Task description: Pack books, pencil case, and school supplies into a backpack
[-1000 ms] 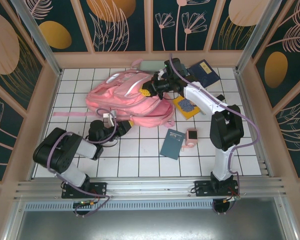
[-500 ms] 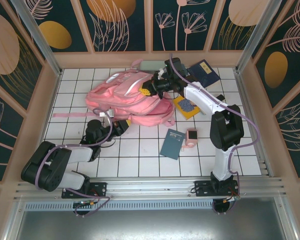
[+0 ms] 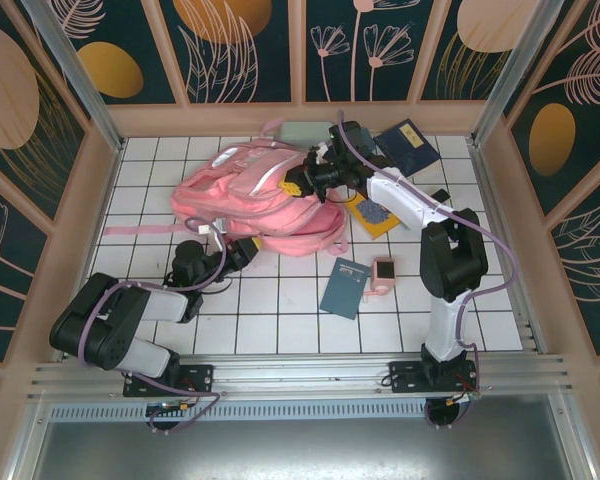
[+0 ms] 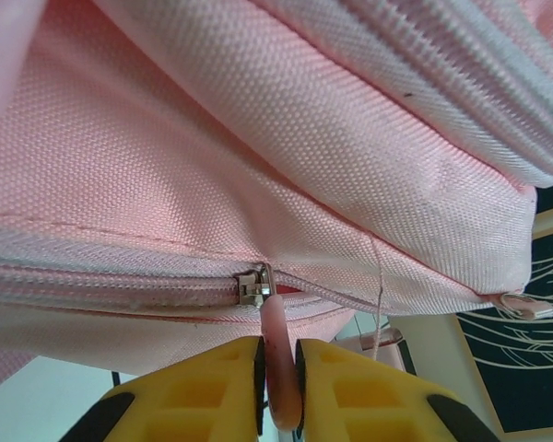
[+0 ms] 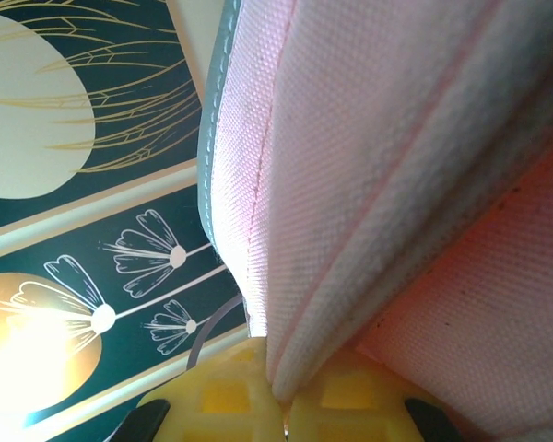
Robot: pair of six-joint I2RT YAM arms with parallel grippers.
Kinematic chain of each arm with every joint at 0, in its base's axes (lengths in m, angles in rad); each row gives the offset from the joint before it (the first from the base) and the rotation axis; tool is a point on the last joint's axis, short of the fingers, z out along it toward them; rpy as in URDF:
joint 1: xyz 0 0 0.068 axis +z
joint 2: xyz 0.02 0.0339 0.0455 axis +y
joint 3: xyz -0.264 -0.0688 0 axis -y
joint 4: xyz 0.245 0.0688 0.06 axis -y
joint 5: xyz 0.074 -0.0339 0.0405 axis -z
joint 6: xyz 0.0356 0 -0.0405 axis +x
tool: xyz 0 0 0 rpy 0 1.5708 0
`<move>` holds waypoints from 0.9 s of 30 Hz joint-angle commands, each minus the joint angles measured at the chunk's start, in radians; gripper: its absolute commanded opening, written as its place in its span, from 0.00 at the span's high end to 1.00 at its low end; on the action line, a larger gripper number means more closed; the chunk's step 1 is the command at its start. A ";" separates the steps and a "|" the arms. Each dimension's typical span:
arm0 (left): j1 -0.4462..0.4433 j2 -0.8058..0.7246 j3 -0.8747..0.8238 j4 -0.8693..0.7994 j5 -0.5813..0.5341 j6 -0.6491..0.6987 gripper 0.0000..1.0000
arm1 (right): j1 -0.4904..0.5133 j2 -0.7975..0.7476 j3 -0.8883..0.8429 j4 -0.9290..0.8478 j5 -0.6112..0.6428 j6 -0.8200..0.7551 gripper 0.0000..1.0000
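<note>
The pink backpack (image 3: 250, 190) lies on its side at the back middle of the tiled table. At its near lower edge my left gripper (image 3: 246, 247) is shut on the pink zipper pull (image 4: 278, 368), just below the metal slider (image 4: 253, 287), between the yellow fingers (image 4: 203, 391). My right gripper (image 3: 300, 183) is shut on a fold of the backpack's fabric (image 5: 350, 276) at its right side. A navy book (image 3: 408, 146), a yellow book (image 3: 372, 214) and a dark teal book (image 3: 345, 287) lie to the right. The mint pencil case (image 3: 302, 131) sits behind the backpack. A pink cube gadget (image 3: 384, 273) is beside the teal book.
A pink strap (image 3: 140, 228) trails left from the backpack across the tiles. A white camera mount sits on my left wrist. Patterned walls close the table on three sides. Open tiles lie at the front between the arms.
My left arm has shifted a little, its gripper rising slightly at the bag's near edge. The right arm holds still.
</note>
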 commanded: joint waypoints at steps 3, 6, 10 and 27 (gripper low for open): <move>0.007 0.013 0.007 0.076 0.004 -0.012 0.87 | -0.001 -0.062 0.006 0.099 -0.078 -0.003 1.00; 0.007 -0.009 0.004 0.011 -0.014 0.012 0.94 | -0.004 -0.062 0.013 0.065 -0.057 -0.028 1.00; 0.006 -0.111 0.008 -0.195 -0.097 0.093 1.00 | -0.019 -0.071 0.008 -0.015 0.005 -0.093 1.00; -0.001 -0.329 0.125 -0.942 -0.658 0.250 1.00 | -0.037 -0.093 -0.012 -0.012 0.031 -0.120 1.00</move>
